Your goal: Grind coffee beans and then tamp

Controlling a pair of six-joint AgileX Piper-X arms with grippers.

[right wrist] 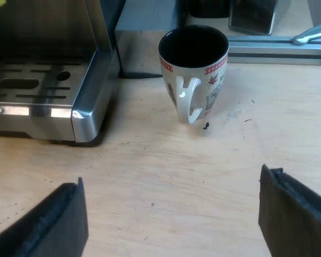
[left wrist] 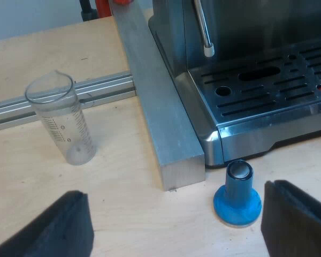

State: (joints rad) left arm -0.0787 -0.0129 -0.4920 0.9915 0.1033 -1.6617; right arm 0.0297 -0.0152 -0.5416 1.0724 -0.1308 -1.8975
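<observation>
L wrist view: left gripper [left wrist: 174, 225] spread wide, holding nothing, low over the wood table [left wrist: 123, 214]. 1 blue tamper [left wrist: 237, 195] stands upright just ahead of the gap, close by 1 finger [left wrist: 294, 219] but not touching it. It's just off the front corner of the espresso machine [left wrist: 171, 43]. Farther ahead are the slotted drip tray [left wrist: 267, 91] and 1 steam wand [left wrist: 203, 32] hanging above it. 1 alu bar [left wrist: 155, 107] lies along the machine's side, its end near the tamper. 1 clear measuring glass [left wrist: 61, 126] stands upright ahead of the other finger, well apart from the tamper. It has printed scale marks, figures too small to read.

R wrist view: right gripper [right wrist: 171, 214] also wide, empty. 1 mug [right wrist: 193, 69] stands straight ahead, upright, handle toward the gripper. It's white w/ dark inside, red patterned rim band and a maple-leaf print; lettering not legible. The machine's chrome corner [right wrist: 91, 107] is ahead of 1 finger, near the mug but apart from it.
</observation>
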